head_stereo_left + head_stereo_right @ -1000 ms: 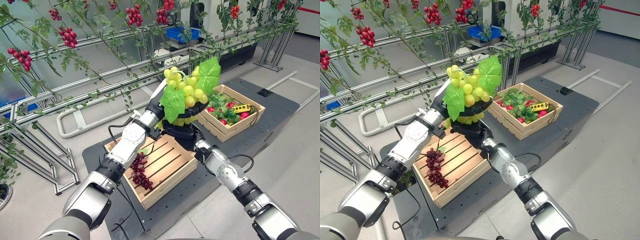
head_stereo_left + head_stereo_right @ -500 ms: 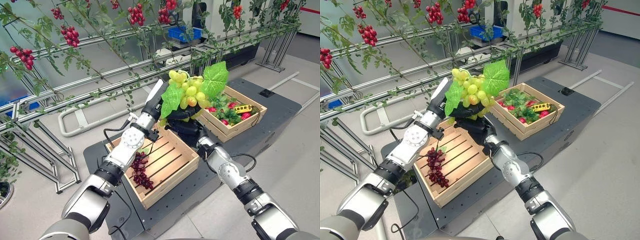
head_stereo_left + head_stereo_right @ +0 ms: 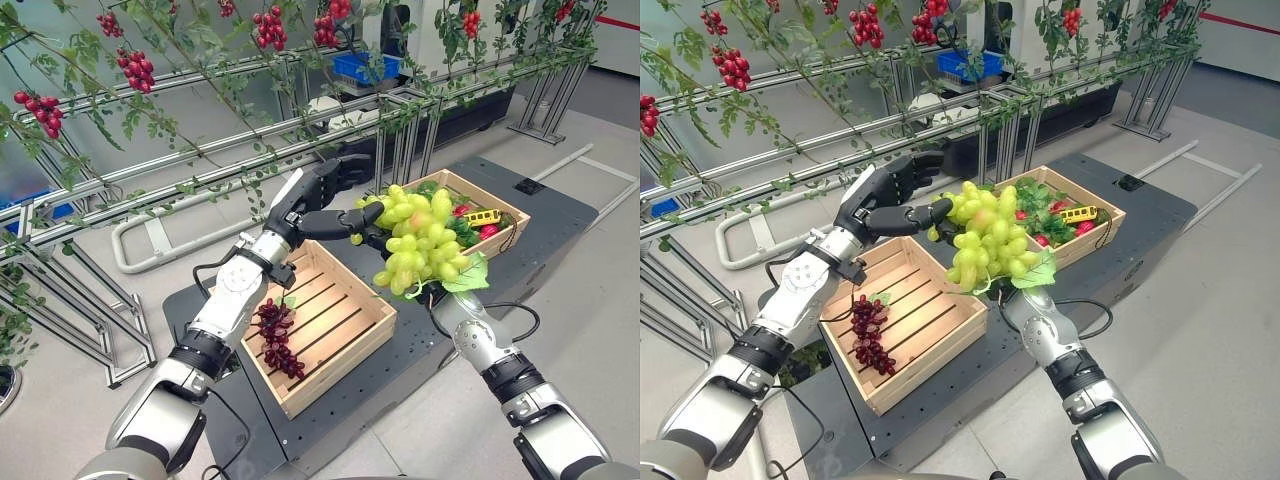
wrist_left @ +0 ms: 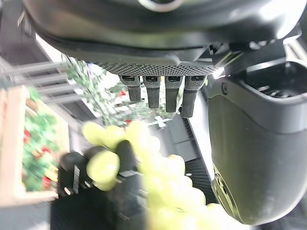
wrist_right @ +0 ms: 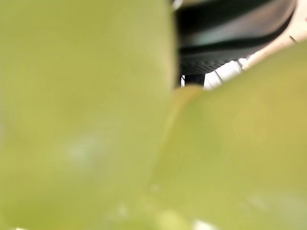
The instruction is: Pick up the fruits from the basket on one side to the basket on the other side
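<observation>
A: Where do we stand with the green grapes?

B: We carry them up in the air between the two crates, near the inner corner of the far crate. They hang over our right hand, which sits under the bunch. We cannot tell how its fingers lie, since grapes and a leaf cover them.

A: And our left hand?

B: It is beside the bunch with fingers loosely spread and the thumb pointing at the grapes, holding nothing. The purple grapes lie in the near crate.

A: How do we do this step well?

B: We judge the bunch to be floppy and top-heavy, so we keep the right hand level beneath it and travel slowly. We lower it inside the crate walls before we loosen anything. The left hand should stay close to steady a swing, yet clear of the leaves.
</observation>
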Controlling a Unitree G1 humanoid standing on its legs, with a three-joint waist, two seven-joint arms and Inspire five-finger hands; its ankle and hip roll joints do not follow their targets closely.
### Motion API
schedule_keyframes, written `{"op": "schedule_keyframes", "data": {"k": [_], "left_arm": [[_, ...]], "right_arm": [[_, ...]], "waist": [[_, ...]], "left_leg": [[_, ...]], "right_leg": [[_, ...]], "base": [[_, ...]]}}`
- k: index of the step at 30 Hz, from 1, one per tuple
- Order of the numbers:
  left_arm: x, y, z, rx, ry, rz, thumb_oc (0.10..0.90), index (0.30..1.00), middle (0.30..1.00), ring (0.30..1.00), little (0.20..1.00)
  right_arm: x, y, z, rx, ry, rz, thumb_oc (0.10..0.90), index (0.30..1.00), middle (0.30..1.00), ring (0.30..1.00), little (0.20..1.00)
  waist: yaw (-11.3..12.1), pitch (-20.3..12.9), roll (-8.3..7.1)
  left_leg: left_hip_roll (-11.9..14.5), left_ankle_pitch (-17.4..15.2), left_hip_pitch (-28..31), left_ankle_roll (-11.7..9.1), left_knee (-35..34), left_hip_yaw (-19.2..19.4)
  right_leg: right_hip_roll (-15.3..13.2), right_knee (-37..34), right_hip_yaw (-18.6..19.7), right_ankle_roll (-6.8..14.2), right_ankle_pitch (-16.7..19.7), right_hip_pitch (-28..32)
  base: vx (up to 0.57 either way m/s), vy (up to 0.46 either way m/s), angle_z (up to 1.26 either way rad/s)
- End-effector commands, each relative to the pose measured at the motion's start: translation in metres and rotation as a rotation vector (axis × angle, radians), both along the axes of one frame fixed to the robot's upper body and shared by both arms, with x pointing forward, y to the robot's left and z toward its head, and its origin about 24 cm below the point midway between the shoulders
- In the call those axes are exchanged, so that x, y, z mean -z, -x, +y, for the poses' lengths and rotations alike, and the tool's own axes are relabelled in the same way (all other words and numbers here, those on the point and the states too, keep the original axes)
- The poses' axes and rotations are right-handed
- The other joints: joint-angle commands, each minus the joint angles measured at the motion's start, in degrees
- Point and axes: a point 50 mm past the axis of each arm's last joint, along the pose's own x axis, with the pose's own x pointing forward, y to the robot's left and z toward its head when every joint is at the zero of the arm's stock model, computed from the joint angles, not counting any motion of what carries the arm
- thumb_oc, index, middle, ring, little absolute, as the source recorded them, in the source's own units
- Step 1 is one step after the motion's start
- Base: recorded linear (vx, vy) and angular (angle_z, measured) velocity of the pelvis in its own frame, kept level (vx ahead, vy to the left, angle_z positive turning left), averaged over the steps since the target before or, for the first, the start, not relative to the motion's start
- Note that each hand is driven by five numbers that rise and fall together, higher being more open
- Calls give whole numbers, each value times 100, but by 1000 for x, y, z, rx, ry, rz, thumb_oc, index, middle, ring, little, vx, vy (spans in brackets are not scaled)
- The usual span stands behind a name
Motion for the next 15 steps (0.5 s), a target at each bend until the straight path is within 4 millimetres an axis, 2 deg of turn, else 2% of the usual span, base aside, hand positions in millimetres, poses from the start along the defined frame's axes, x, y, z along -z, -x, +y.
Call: {"op": "schedule_keyframes", "data": {"k": [1, 7, 15], "left_arm": [[-57, -2, -6, 130, 105, -167, 800, 900, 900, 900, 900], [-60, 5, -9, 260, 105, -147, 800, 900, 900, 900, 900], [-55, 3, 9, 182, 171, -129, 800, 900, 900, 900, 900]], "right_arm": [[-85, -23, 4, 53, -101, -326, 400, 300, 300, 300, 300], [-80, -24, -2, 55, -52, -318, 400, 300, 300, 300, 300], [-77, -23, -11, 64, -40, -317, 400, 300, 300, 300, 300]], "waist": [[43, -398, -249], [63, -406, -236], [70, -398, -225]], "left_leg": [[104, -154, -267, -62, 8, -255], [101, -154, -263, -57, 8, -259], [89, -161, -254, -50, 8, -280]], "right_leg": [[-267, 10, -102, -79, -298, 259], [-283, 10, -110, -65, -288, 269], [-296, 10, -99, -63, -290, 277]], "base": [[0, 0, 0], [0, 0, 0], [0, 0, 0]]}}
